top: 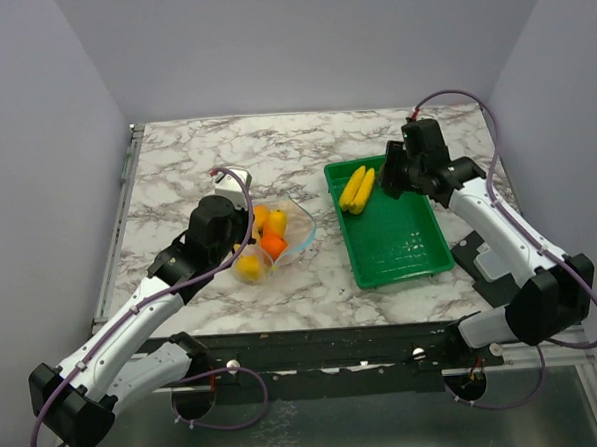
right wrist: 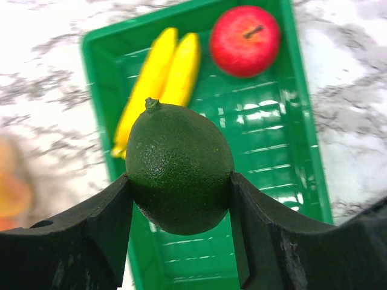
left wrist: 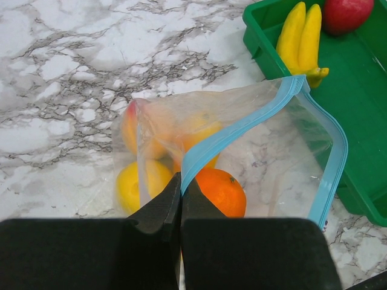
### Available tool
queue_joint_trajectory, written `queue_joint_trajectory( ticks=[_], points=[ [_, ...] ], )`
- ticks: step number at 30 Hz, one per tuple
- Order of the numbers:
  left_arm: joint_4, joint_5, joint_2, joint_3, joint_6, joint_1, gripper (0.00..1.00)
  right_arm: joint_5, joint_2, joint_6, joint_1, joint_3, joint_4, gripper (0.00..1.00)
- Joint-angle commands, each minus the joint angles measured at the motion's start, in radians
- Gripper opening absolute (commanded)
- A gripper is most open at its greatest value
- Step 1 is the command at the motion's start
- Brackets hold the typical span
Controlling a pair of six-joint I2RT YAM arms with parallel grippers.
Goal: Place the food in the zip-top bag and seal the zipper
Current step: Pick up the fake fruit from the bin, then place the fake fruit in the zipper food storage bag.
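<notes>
The clear zip-top bag (left wrist: 284, 163) lies on the marble with its mouth open toward the green tray. My left gripper (left wrist: 181, 181) is shut on its light blue zipper (left wrist: 230, 136) at the near mouth edge. Inside the bag lie an orange fruit (left wrist: 222, 190), a yellow lemon (left wrist: 136, 184) and more yellow-orange fruit behind the plastic. My right gripper (right wrist: 179, 176) is shut on a dark green lime (right wrist: 179, 163), held above the tray. A yellow banana bunch (right wrist: 160, 78) and a red apple (right wrist: 245, 40) lie in the tray.
The green ribbed tray (top: 405, 243) stands right of the bag (top: 284, 234), its long side toward it. Grey walls close the table on the left, back and right. The right arm (top: 489, 219) reaches over the tray's right edge.
</notes>
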Motion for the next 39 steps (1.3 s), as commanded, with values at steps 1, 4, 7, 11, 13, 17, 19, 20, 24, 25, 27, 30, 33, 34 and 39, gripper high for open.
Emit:
queue_joint_trajectory(
  ticks=[1, 4, 7, 11, 13, 17, 19, 20, 24, 25, 27, 30, 33, 34, 39],
  points=[
    [0.019, 0.019, 0.001, -0.003, 0.005, 0.004, 0.00, -0.267, -0.101, 0.013, -0.003, -0.014, 0.046, 0.36],
    [0.019, 0.019, 0.001, -0.004, 0.004, 0.004, 0.00, -0.405, -0.139, 0.032, -0.001, -0.015, 0.059, 0.34],
    [0.019, 0.018, -0.001, -0.005, 0.004, 0.004, 0.00, -0.502, -0.173, 0.051, 0.009, -0.019, 0.081, 0.34],
    [0.018, 0.015, -0.005, -0.005, 0.004, 0.004, 0.00, -0.601, -0.213, 0.077, 0.022, -0.021, 0.108, 0.34],
    [0.017, 0.013, -0.007, -0.006, 0.005, 0.004, 0.00, -0.635, -0.228, 0.088, 0.032, -0.024, 0.122, 0.34],
    [0.017, 0.012, -0.008, -0.007, 0.004, 0.005, 0.00, -0.694, -0.248, 0.110, 0.063, -0.032, 0.157, 0.33],
    [0.017, 0.012, -0.010, -0.009, 0.004, 0.005, 0.00, -0.713, -0.250, 0.117, 0.082, -0.031, 0.166, 0.33],
    [0.017, 0.010, -0.010, -0.008, 0.004, 0.005, 0.00, -0.715, -0.250, 0.119, 0.094, -0.029, 0.170, 0.33],
    [0.017, 0.010, -0.010, -0.008, 0.004, 0.004, 0.00, -0.718, -0.242, 0.126, 0.157, -0.018, 0.187, 0.33],
    [0.017, 0.010, -0.010, -0.009, 0.004, 0.005, 0.00, -0.718, -0.236, 0.128, 0.173, -0.015, 0.194, 0.33],
    [0.017, 0.009, -0.011, -0.008, 0.004, 0.005, 0.00, -0.717, -0.221, 0.124, 0.214, -0.007, 0.197, 0.33],
    [0.017, 0.009, -0.010, -0.009, 0.004, 0.006, 0.00, -0.690, -0.189, 0.120, 0.266, 0.010, 0.194, 0.33],
    [0.017, 0.009, -0.010, -0.011, 0.004, 0.004, 0.00, -0.645, -0.151, 0.106, 0.326, 0.032, 0.190, 0.33],
    [0.018, 0.008, -0.009, -0.010, 0.005, 0.004, 0.00, -0.627, -0.136, 0.101, 0.348, 0.044, 0.185, 0.33],
    [0.017, 0.008, -0.006, -0.010, 0.005, 0.004, 0.00, -0.522, -0.034, 0.069, 0.448, 0.111, 0.148, 0.33]
  ],
)
